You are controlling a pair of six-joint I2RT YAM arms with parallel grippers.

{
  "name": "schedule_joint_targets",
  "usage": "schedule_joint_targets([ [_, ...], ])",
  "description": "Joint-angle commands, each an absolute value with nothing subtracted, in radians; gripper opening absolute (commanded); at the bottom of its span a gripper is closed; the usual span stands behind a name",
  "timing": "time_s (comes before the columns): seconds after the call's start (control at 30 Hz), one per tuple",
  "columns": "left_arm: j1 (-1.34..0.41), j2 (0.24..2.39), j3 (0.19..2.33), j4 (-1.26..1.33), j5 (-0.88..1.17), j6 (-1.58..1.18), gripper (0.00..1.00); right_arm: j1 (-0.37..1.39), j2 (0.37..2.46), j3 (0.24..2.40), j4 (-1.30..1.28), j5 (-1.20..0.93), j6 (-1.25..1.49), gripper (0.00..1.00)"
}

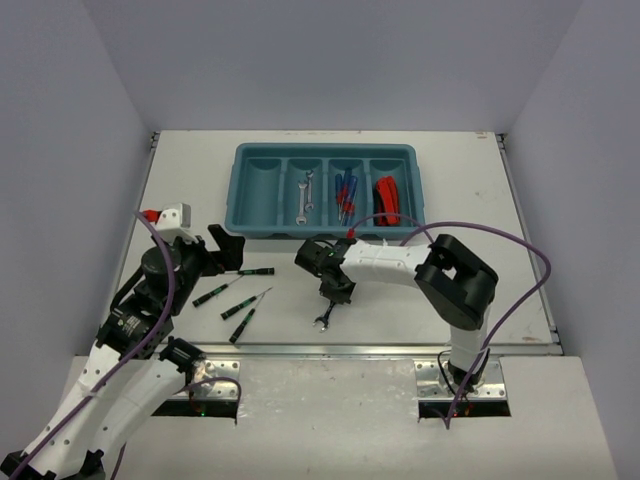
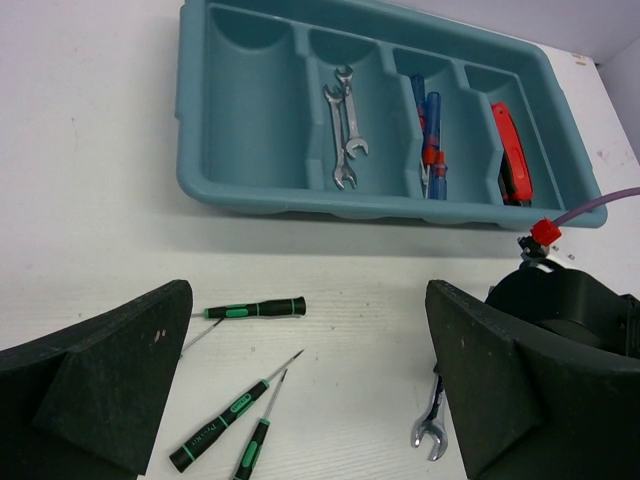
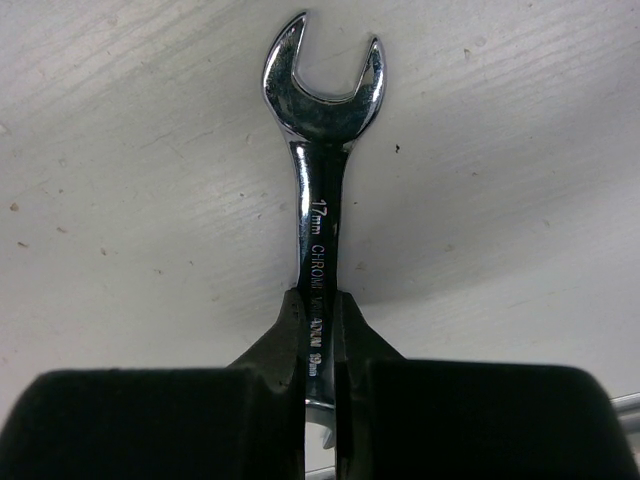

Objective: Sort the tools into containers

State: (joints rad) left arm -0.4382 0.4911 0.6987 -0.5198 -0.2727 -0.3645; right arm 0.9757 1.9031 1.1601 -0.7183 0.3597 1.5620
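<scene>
Wrench [image 3: 318, 200], silver, in front of the teal tray [image 1: 240, 190], its shaft clenched between the closed fingers of the right gripper [image 3: 318, 300], its open-ended head toward the near edge of the white surface [image 3: 120, 200]. Left gripper [image 1: 228, 250] released, jaws spread wide, near four black-and-green precision screwdrivers [image 2: 255, 309] lying on the surface. Tray compartments, second to fourth from the left: two wrenches [image 2: 345, 125], blue-handled screwdrivers [image 2: 432, 130], red-and-black pliers [image 2: 512, 155].

Left gripper [image 2: 308, 335] spread wide over the white table [image 2: 90, 200]. Four thin black-and-green precision screwdrivers [image 2: 255, 309] lie loose below it, with a lone silver wrench [image 2: 432, 428] nearer the right edge. Toward the far edge, the teal-blue plastic tray [image 2: 230, 192] holds a pair of silver wrenches [image 2: 345, 125], blue-handled screwdrivers [image 2: 432, 125] and red-and-black pliers [image 2: 510, 155], each kind in its own compartment.
</scene>
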Motion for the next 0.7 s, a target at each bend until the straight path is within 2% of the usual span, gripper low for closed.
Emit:
schedule_joint_targets([
  [0.0,-0.448,0.494,0.701,-0.485,-0.271,-0.362,1.0,0.98,1.823,1.161,-0.779,0.37,1.575,0.0],
  [0.4,-0.448,0.499,0.703,-0.486,-0.272,-0.362,1.0,1.009,1.675,1.139,-0.774,0.372,1.534,0.0],
  [0.67,-0.448,0.497,0.703,-0.486,-0.276,-0.364,1.0,1.015,1.587,1.176,-0.732,0.377,1.387,0.0],
])
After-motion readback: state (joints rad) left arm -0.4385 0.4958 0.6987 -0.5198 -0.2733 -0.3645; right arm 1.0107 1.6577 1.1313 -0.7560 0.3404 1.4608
